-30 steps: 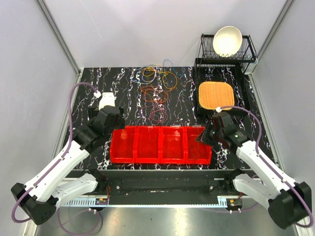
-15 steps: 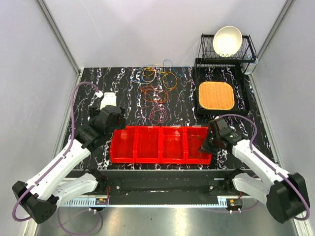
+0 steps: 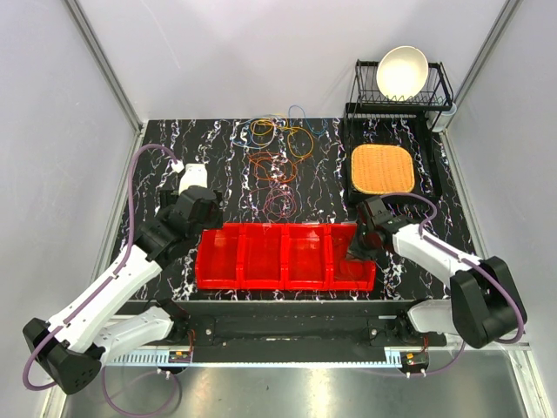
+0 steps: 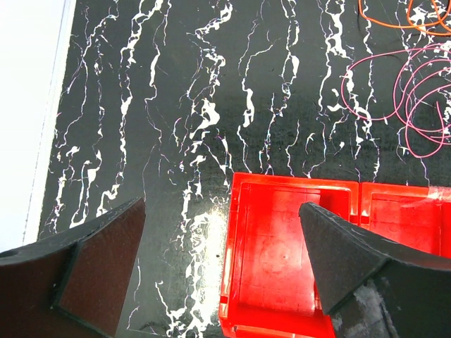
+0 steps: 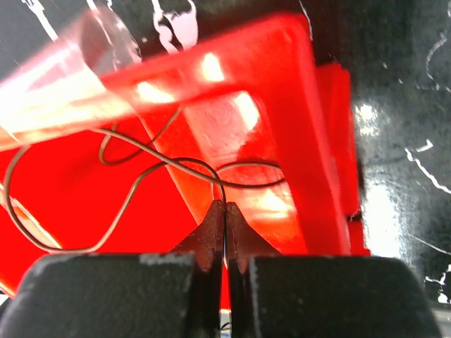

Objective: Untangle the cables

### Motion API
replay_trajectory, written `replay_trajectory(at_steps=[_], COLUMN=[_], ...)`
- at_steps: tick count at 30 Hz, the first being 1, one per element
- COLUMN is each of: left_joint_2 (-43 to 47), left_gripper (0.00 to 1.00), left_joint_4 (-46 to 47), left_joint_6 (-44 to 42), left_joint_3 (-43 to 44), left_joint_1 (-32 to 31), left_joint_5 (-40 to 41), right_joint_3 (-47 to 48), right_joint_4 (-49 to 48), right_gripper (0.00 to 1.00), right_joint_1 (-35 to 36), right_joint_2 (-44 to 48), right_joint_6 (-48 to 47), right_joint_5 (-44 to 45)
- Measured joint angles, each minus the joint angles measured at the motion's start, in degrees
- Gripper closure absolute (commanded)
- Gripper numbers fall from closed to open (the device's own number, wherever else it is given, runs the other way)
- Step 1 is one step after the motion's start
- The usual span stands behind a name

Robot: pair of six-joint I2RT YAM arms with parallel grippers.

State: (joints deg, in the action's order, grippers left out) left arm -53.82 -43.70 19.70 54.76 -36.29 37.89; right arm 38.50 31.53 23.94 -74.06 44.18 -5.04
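Observation:
The cables [image 3: 278, 155] lie in loose orange, yellow, maroon and blue loops at the back middle of the table. The maroon loops [image 4: 394, 91] and an orange strand [image 4: 394, 20] also show in the left wrist view. My right gripper [image 3: 357, 248] is in the right end compartment of the red bin [image 3: 261, 228]. In its wrist view it [image 5: 225, 208] is shut on a thin dark cable [image 5: 254, 185] that loops over the bin [image 5: 324, 127]. My left gripper [image 3: 202, 213] is open and empty [image 4: 222, 204] above the bin's left end [image 4: 232, 246].
A black dish rack with a white bowl [image 3: 402, 71] stands at the back right. An orange woven mat [image 3: 381, 168] lies on a black tray in front of it. The red bin spans the near middle of the table.
My right gripper has moved down into the bin's right end compartment, its forearm swinging in. The left arm has barely moved.

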Motion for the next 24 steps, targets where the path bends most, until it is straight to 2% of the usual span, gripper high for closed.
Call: replay_trajectory(at_steps=[1,2,4,5,8,12,19,24], left_joint_2=[0.0,0.0,0.0,0.0,0.0,0.0,0.0,0.0], left_gripper=[0.03,0.04,0.03,0.04,0.04,0.04,0.04,0.04], left_joint_4=[0.0,0.0,0.0,0.0,0.0,0.0,0.0,0.0], left_joint_6=[0.0,0.0,0.0,0.0,0.0,0.0,0.0,0.0], left_joint_3=[0.0,0.0,0.0,0.0,0.0,0.0,0.0,0.0], left_joint_1=[0.0,0.0,0.0,0.0,0.0,0.0,0.0,0.0], left_joint_5=[0.0,0.0,0.0,0.0,-0.1,-0.2,-0.4,-0.6], right_joint_3=[0.2,0.4,0.5,0.6,0.7,2.8,7.2,9.5], right_joint_4=[-0.2,-0.3,-0.3,-0.2,0.9,4.6,11.9,15.5], right_gripper=[0.99,0.86,0.74,0.63,0.57,0.43,0.34,0.36], right_joint_1=[0.0,0.0,0.0,0.0,0.0,0.0,0.0,0.0], right_joint_2=[-0.4,-0.5,-0.3,-0.1,2.2,6.1,12.1,15.3], right_joint_6=[-0.1,-0.2,-0.4,-0.5,-1.0,-2.2,-4.3,-4.5], right_joint_5=[0.0,-0.2,-0.6,-0.7,-1.6,-1.9,-1.4,-1.5])
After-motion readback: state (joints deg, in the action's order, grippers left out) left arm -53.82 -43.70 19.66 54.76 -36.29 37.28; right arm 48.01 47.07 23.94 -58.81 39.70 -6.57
